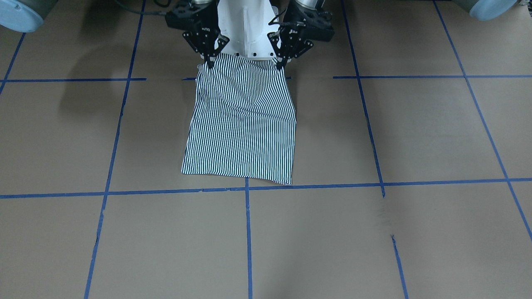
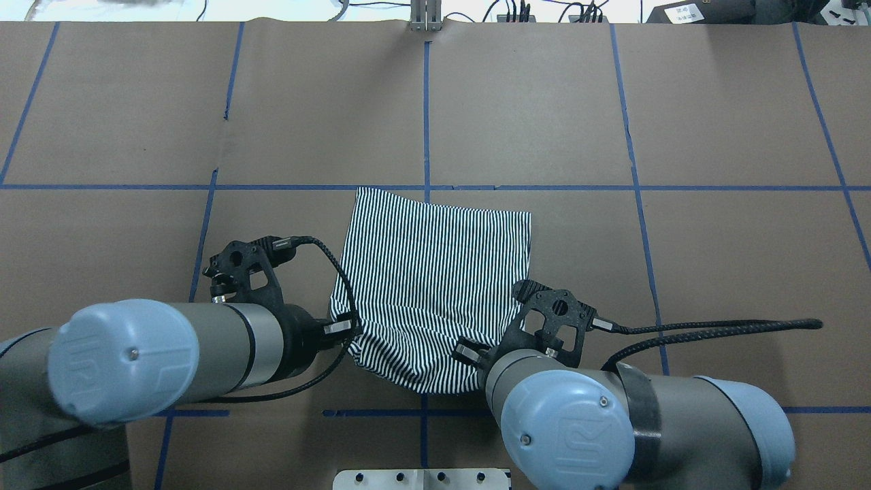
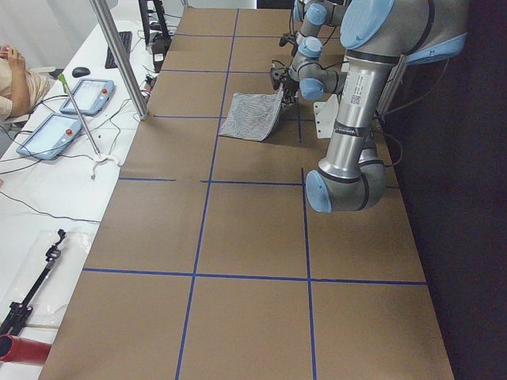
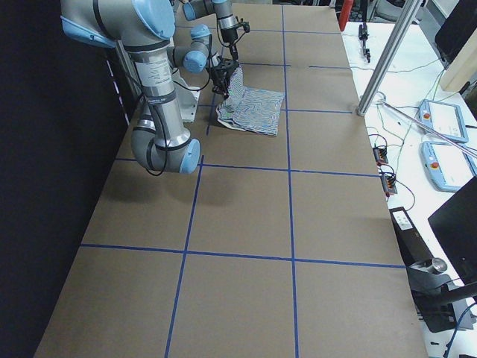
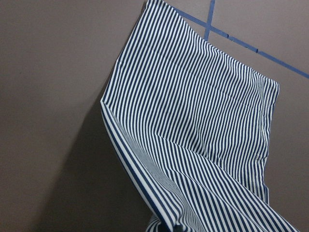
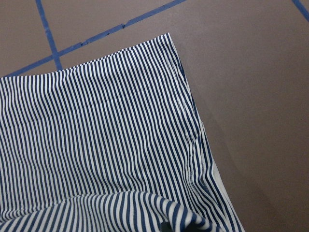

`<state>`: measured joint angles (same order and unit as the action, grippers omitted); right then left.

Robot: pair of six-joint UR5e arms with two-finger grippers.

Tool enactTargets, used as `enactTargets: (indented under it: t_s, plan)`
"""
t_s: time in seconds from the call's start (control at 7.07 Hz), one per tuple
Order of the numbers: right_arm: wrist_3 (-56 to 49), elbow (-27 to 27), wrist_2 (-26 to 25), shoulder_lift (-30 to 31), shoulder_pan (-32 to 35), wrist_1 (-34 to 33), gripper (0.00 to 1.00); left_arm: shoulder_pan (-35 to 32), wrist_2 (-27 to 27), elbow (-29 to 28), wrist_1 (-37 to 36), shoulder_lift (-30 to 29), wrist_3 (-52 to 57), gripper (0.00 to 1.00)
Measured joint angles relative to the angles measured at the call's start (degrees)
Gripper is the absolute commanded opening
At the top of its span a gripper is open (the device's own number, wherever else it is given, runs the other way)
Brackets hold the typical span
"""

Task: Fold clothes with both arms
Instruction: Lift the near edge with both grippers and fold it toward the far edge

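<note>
Brown table (image 1: 415, 133) fills frame. Left arm (image 2: 204, 347) enters lower left of overhead view, right arm (image 2: 646, 422) lower right. Striped shirt (image 1: 243, 124) at centre of front view, roughly rectangular: lower edge flat on table just above blue tape line (image 1: 316, 185), upper edge lifted off table. Left gripper (image 1: 282, 63) pinches upper right corner, right gripper (image 1: 209, 62) upper left corner. Both clenched on cloth.
</note>
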<state>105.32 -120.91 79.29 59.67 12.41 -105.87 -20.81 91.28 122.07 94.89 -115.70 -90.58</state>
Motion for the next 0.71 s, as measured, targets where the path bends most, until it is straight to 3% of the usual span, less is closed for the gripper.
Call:
enactTargets:
  t_s: [0.42,0.71]
  plan:
    - [-4.3,12.0,0.3,-4.8,6.0,5.2,0.0,-5.3,0.0,-9.2,2.6,-4.4,2.7,0.0]
    - [-6.4,16.5,0.3,-7.0,8.3,6.0,0.0,-7.6,0.0,-18.9,10.7,-6.2,3.7,0.0]
